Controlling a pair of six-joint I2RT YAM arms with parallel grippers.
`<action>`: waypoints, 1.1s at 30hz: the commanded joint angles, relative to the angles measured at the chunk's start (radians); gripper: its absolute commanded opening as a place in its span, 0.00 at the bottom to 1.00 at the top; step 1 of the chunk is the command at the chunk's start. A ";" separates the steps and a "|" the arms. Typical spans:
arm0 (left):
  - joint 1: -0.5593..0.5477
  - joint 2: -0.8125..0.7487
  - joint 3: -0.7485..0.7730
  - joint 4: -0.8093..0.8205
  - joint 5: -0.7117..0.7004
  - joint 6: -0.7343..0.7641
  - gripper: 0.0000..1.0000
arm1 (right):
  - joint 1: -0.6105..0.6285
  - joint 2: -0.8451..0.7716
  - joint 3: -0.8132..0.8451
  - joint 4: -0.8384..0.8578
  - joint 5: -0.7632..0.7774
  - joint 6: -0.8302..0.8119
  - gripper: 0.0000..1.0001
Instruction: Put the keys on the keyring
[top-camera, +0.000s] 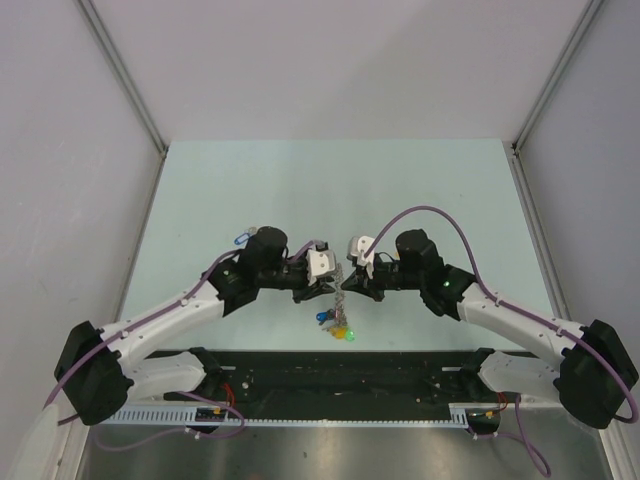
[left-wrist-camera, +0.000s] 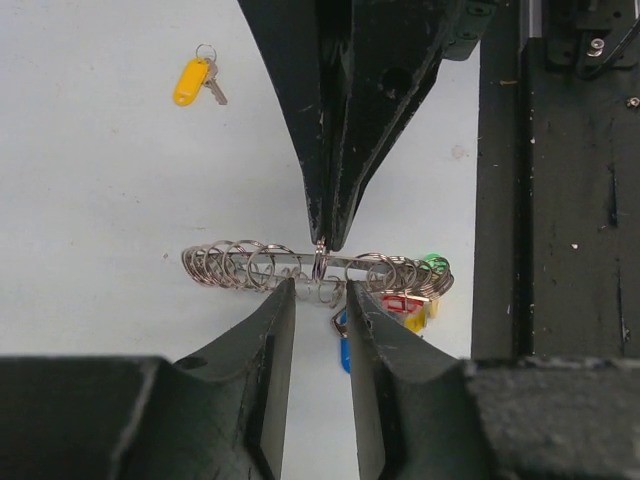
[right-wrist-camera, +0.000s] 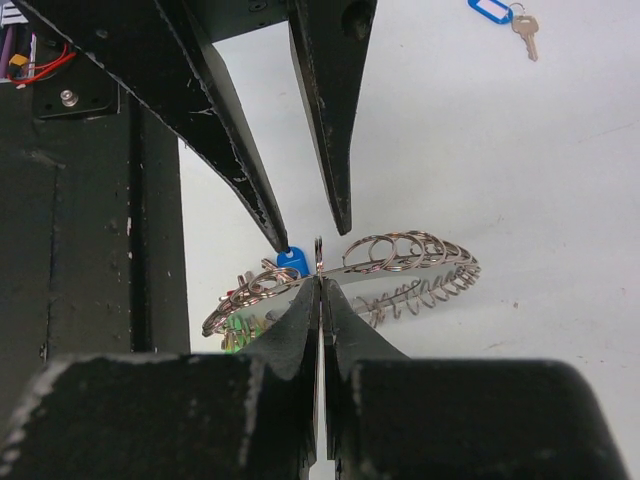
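Right wrist view: the keyring (right-wrist-camera: 400, 255) sits at frame centre, seen almost edge-on. Its small wire loops fan out to the right. The right claw (right-wrist-camera: 320, 288) rises from the bottom edge, its jaws pressed together on the ring's band. Just above, the left claw (right-wrist-camera: 312, 235) reaches down from the top. Its jaws stand apart, one on either side of a small upright wire loop on the band, and neither visibly touches it.

In the left wrist view the coloured tags (left-wrist-camera: 415, 295) bunch at the ring's right end, red, yellow, green and blue.

The two loose keys lie flat on the pale counter (left-wrist-camera: 100, 180), well apart from the ring. The yellow-tagged key (left-wrist-camera: 193, 80) is in the upper left of the left wrist view. The blue-tagged key (right-wrist-camera: 497, 12) is at the top right edge of the right wrist view.
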 joint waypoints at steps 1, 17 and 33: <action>-0.015 -0.001 0.026 0.053 -0.027 -0.027 0.31 | 0.009 -0.020 0.052 0.041 0.011 -0.012 0.00; -0.041 0.030 0.033 0.073 -0.085 -0.064 0.27 | 0.021 -0.010 0.056 0.045 0.017 -0.010 0.00; -0.053 0.048 0.035 0.081 -0.067 -0.076 0.20 | 0.034 0.007 0.057 0.054 0.010 -0.010 0.00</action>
